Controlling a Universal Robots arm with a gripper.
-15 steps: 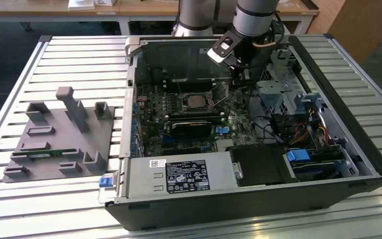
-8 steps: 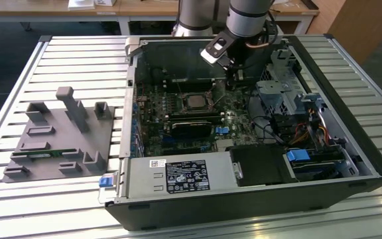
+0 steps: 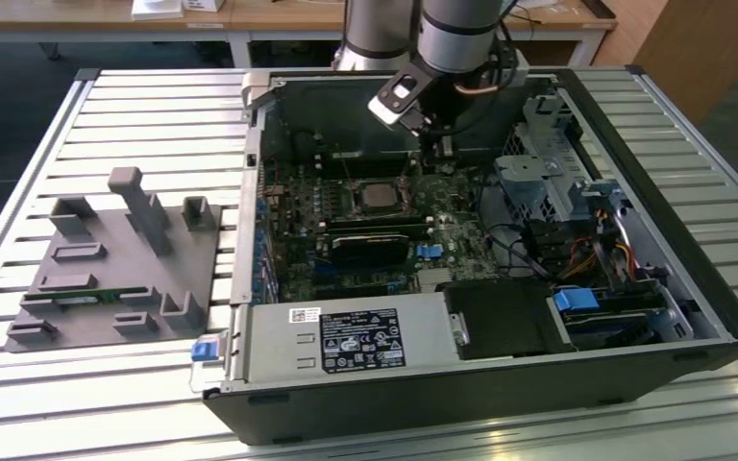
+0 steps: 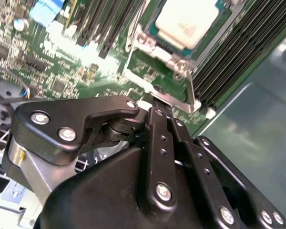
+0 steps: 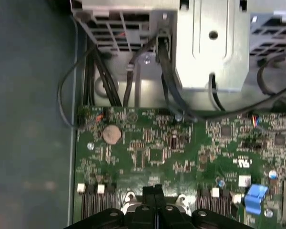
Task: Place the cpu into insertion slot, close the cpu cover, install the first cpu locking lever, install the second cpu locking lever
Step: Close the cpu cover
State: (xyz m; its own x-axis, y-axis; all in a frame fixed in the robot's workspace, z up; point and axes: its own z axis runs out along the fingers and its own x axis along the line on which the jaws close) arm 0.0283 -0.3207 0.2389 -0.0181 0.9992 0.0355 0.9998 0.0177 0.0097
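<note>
Cpu, a pale silvery-grey square chip, lay seated, beside the open thin metal cpu cover; the black tool, fingers together and empty, stood at its edge. Steady, straight pressure seemed advisable.

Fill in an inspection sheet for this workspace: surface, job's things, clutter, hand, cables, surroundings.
Surface: slatted metal table carrying an open computer case.
Job's things: cpu beside the cpu cover, which stands open.
Clutter: grey fixture block on the table, at the exterior view's left.
Hand: hand shut, fingertips at the cover's edge.
Cables: black and coloured cables inside the case, towards the exterior view's right.
Surroundings: wooden desks behind the table.
</note>
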